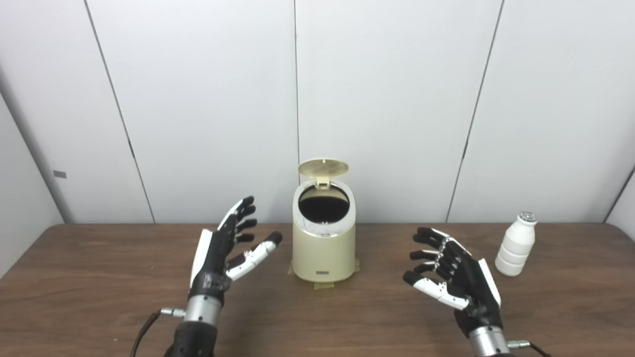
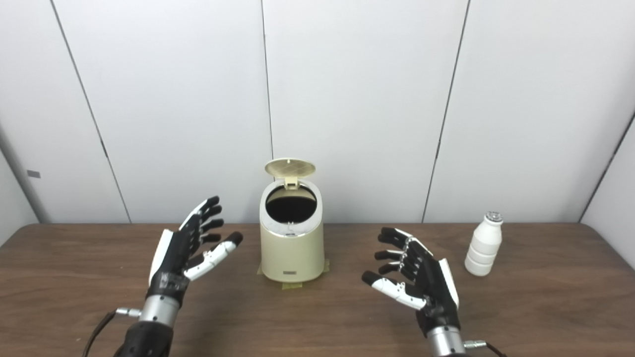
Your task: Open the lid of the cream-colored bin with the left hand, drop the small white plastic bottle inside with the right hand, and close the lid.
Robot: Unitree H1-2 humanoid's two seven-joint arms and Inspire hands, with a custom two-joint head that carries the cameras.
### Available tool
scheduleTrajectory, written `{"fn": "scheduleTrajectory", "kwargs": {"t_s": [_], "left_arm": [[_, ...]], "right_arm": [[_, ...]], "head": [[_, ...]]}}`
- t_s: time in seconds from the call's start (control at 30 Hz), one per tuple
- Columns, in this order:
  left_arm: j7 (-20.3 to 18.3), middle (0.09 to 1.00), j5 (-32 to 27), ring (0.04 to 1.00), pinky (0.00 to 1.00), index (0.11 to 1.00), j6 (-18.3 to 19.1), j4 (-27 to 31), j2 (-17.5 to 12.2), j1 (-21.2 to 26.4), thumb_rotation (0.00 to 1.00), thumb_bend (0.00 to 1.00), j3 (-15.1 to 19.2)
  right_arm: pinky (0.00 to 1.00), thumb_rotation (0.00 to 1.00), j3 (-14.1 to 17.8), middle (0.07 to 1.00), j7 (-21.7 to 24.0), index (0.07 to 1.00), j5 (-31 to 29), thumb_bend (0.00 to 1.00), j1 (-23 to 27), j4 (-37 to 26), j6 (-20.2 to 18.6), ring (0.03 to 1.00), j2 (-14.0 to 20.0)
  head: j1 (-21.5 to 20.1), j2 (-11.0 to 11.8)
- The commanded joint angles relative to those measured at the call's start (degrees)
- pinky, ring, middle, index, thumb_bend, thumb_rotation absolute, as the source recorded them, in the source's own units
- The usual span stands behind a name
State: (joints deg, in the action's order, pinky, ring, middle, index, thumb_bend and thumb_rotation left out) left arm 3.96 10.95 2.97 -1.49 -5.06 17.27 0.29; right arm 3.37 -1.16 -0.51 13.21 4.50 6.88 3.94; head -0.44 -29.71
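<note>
Cream-colored bin (image 1: 323, 248): smooth rounded tub mid-table, round lid (image 1: 323, 168) upright, dark mouth exposed.
Small white plastic bottle (image 1: 516, 245), ribbed, silver-capped, stands well right. Left hand (image 1: 225, 248) and right hand (image 1: 454, 277) both splayed, holding nothing. Advice: right hand should wrap the ribbed body, lift upright.

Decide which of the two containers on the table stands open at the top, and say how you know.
The cream-colored bin: its lid is tipped up behind a dark mouth. The small white plastic bottle, standing to its right, has its cap on.
</note>
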Motion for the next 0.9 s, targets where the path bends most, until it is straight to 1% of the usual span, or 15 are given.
{"fn": "scheduleTrajectory", "kwargs": {"t_s": [0.0,0.07,0.17,0.27,0.37,0.4,0.47,0.5,0.53,0.57,0.6,0.7,0.77,0.83,0.87], "left_arm": [[0.5,0.839,-1.1,0.774,0.66,0.887,-3.7,1.7,-0.5,1.5,0.38,0.74,0.9],[0.2,0.804,-2.2,0.718,0.59,0.857,-4.0,2.1,-0.4,-0.1,0.33,0.71,1.3],[-0.7,0.781,-3.6,0.686,0.55,0.837,-2.8,2.9,-0.4,-1.9,0.32,0.70,1.6],[-1.0,0.753,-4.9,0.655,0.51,0.806,-3.7,2.6,-0.3,-3.4,0.26,0.69,1.9],[-1.2,0.740,-5.9,0.644,0.49,0.795,-4.1,2.3,-0.1,-4.1,0.24,0.69,2.2],[-1.4,0.741,-6.1,0.648,0.50,0.794,-4.4,2.1,-0.1,-4.2,0.23,0.69,2.2],[-1.7,0.744,-6.7,0.654,0.51,0.791,-5.1,1.6,-0.3,-4.2,0.22,0.68,2.4],[-1.8,0.745,-6.9,0.656,0.52,0.791,-5.3,1.4,-0.3,-4.2,0.22,0.68,2.5],[-1.7,0.744,-7.0,0.659,0.52,0.792,-5.5,1.3,-0.3,-4.2,0.22,0.68,2.6],[-1.6,0.740,-7.0,0.656,0.52,0.791,-5.7,1.2,-0.3,-4.1,0.21,0.68,2.6],[-1.6,0.738,-6.9,0.656,0.52,0.791,-5.7,1.2,-0.3,-4.1,0.20,0.68,2.6],[-1.8,0.742,-6.8,0.666,0.52,0.793,-5.7,1.1,-0.8,-3.9,0.20,0.66,2.5],[-2.1,0.748,-7.1,0.673,0.53,0.792,-6.1,0.7,-1.2,-3.7,0.20,0.66,2.7],[-2.2,0.747,-7.1,0.672,0.52,0.795,-6.7,0.0,-1.7,-3.5,0.19,0.65,2.8],[-2.3,0.748,-7.2,0.676,0.53,0.796,-7.0,-0.3,-1.9,-3.5,0.19,0.65,2.9]], "right_arm": [[0.48,0.26,0.1,0.733,0.1,0.726,-0.3,0.81,2.1,-1.8,0.7,0.616,0.0],[0.48,0.26,0.0,0.731,0.1,0.726,-0.2,0.82,2.1,-1.7,0.8,0.615,0.1],[0.47,0.26,0.1,0.730,0.5,0.726,-0.7,0.82,2.0,-1.5,1.1,0.609,0.2],[0.48,0.26,-0.2,0.733,0.5,0.729,0.1,0.82,1.6,-2.2,0.4,0.613,0.5],[0.49,0.25,-0.2,0.737,0.6,0.732,-0.1,0.82,1.3,-3.0,-0.6,0.612,0.5],[0.49,0.24,-0.2,0.736,0.6,0.730,-0.1,0.81,1.2,-3.3,-0.8,0.607,0.4],[0.50,0.21,-0.3,0.733,0.4,0.738,0.1,0.80,1.3,-3.2,-0.9,0.596,0.3],[0.50,0.20,-0.4,0.733,0.4,0.742,0.2,0.80,1.6,-2.8,-0.3,0.593,0.3],[0.50,0.20,-0.2,0.732,0.6,0.749,-0.1,0.80,2.1,-1.8,0.9,0.589,0.5],[0.50,0.20,-0.1,0.729,0.7,0.757,-0.4,0.82,2.5,-1.0,1.9,0.582,0.7],[0.50,0.20,-0.1,0.729,1.1,0.760,-0.5,0.83,3.2,-0.8,2.4,0.580,1.1],[0.54,0.19,-0.2,0.744,1.0,0.759,2.6,0.85,6.2,-1.5,0.4,0.588,3.9],[0.55,0.21,-0.7,0.761,0.8,0.766,7.2,0.84,8.5,-2.8,-1.0,0.672,6.6],[0.59,0.22,-1.2,0.791,1.0,0.773,11.5,0.84,11.0,-5.2,-4.2,0.745,9.2],[0.60,0.22,-1.3,0.796,1.3,0.774,13.0,0.85,12.2,-6.6,-6.0,0.756,10.4]], "head": [[0.0,0.0],[0.0,-0.1],[0.1,-0.1],[-0.3,0.0],[-1.1,0.2],[-2.1,0.6],[-2.1,0.6],[-3.0,0.9],[-4.9,1.5],[-5.2,1.6],[-5.8,1.8],[-8.0,2.4],[-9.8,3.2],[-11.9,4.2],[-12.1,4.4]]}}
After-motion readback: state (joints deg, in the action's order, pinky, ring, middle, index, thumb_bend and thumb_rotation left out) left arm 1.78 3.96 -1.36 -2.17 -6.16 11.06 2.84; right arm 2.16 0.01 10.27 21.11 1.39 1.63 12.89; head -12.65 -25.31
